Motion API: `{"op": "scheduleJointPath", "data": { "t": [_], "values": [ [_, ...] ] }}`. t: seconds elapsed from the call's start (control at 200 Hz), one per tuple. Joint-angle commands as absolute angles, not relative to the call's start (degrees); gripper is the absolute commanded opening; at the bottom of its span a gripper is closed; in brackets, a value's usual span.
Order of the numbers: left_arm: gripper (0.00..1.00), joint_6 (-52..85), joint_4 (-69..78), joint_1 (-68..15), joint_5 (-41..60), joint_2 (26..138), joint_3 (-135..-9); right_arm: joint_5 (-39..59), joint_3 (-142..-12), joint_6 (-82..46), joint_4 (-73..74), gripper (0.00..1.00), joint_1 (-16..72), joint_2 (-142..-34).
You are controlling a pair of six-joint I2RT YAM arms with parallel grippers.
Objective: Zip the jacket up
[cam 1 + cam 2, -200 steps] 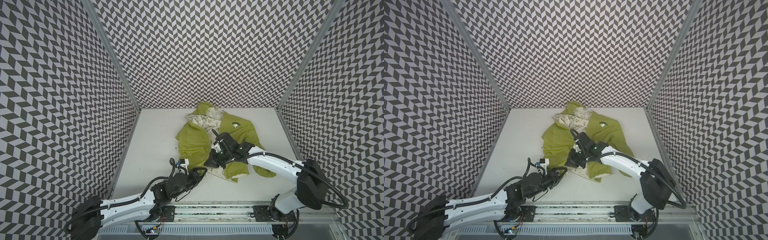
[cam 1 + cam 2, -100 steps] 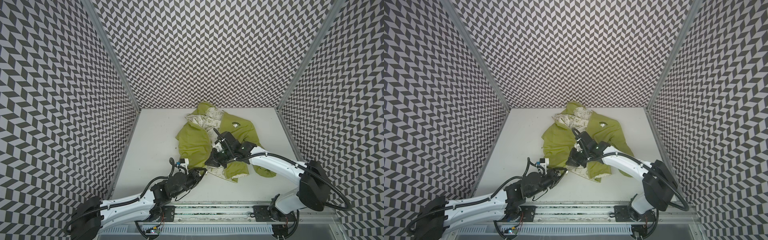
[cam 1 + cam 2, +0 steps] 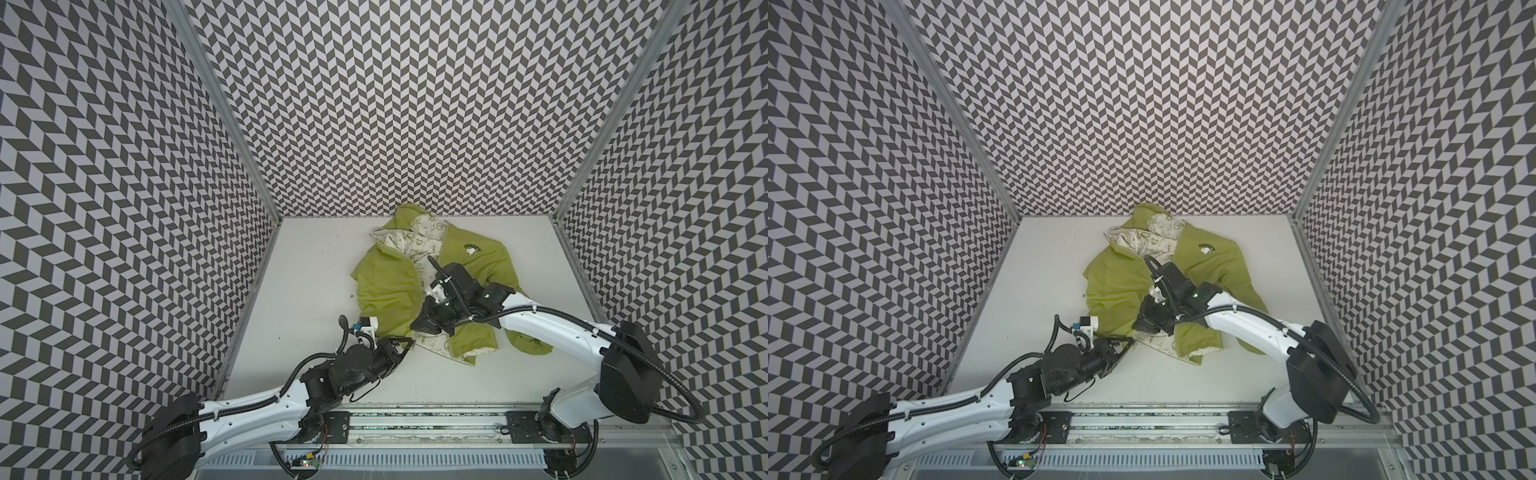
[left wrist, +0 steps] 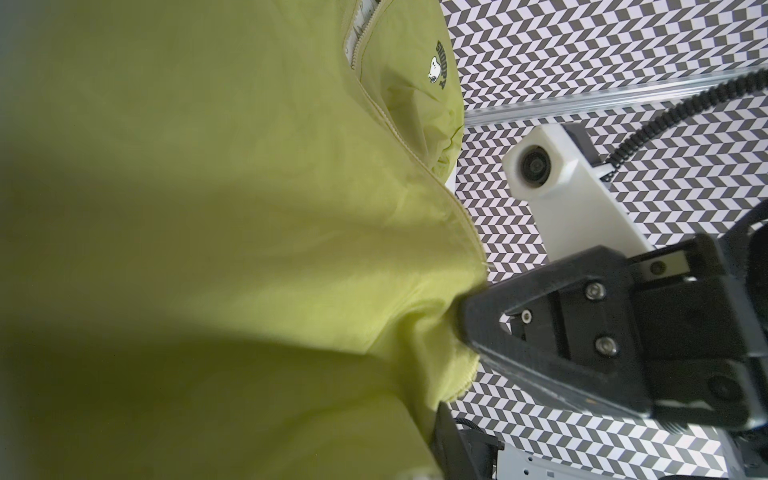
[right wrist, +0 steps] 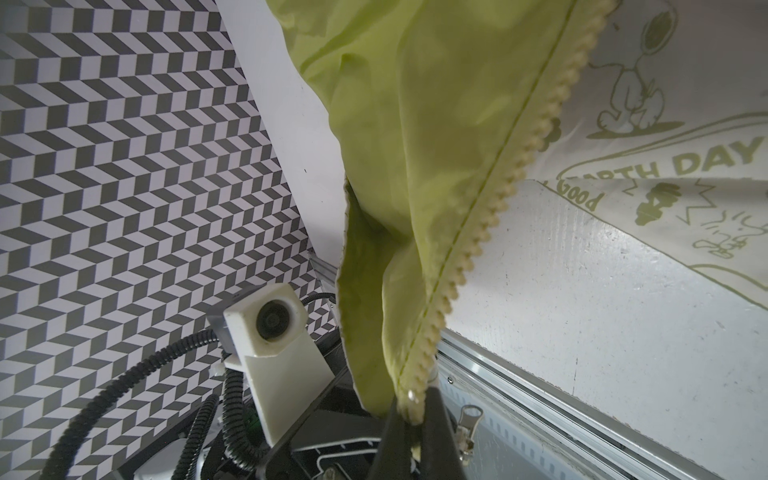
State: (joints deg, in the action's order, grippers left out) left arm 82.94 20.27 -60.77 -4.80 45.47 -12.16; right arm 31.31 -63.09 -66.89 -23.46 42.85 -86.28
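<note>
The olive-green jacket [image 3: 386, 286] [image 3: 1117, 286] lies crumpled mid-table, front open, its cream printed lining showing near the hood. My right gripper [image 3: 419, 326] [image 3: 1139, 326] [image 5: 411, 419] is shut on the lower end of one row of zipper teeth [image 5: 519, 166] and holds that edge up. A silver zipper pull [image 5: 469, 419] hangs just beside its fingers. My left gripper [image 3: 409, 341] [image 3: 1128, 341] is at the jacket's near hem, drawn in on the green fabric [image 4: 249, 208]. Only one of its fingers [image 4: 446, 432] shows past the cloth.
Chevron-patterned walls enclose the white table [image 3: 316, 291] on three sides. A metal rail [image 3: 415, 419] runs along the near edge, carrying both arm bases. Bare tabletop lies left and right of the jacket. The two grippers are close together over the hem.
My left gripper's jaws have drawn together at the jacket's hem. The right gripper has kept its hold on the zipper edge and barely shifted.
</note>
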Motion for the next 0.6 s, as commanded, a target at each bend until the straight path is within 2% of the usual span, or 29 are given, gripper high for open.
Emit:
{"op": "scheduleJointPath", "data": {
  "t": [0.0,0.21,0.32,0.466,0.596],
  "values": [
    [0.12,82.5,20.7,-60.3,-4.8,45.2,-13.7,30.3,-63.0,-66.2,-24.6,0.00,42.6,-83.8],
    [0.00,82.8,20.7,-60.2,-4.6,45.2,-13.8,29.0,-64.1,-63.6,-27.9,0.00,42.5,-83.1],
    [0.00,82.9,20.6,-59.8,-4.1,45.0,-13.8,28.2,-64.7,-61.3,-30.3,0.02,42.1,-82.4],
    [0.00,83.1,20.5,-59.3,-3.5,44.5,-13.8,26.4,-64.9,-57.5,-33.6,0.38,41.5,-80.0],
    [0.00,83.1,20.7,-58.5,-2.4,44.3,-14.2,25.3,-63.2,-54.1,-35.6,0.74,40.8,-76.0]
  ]
}}
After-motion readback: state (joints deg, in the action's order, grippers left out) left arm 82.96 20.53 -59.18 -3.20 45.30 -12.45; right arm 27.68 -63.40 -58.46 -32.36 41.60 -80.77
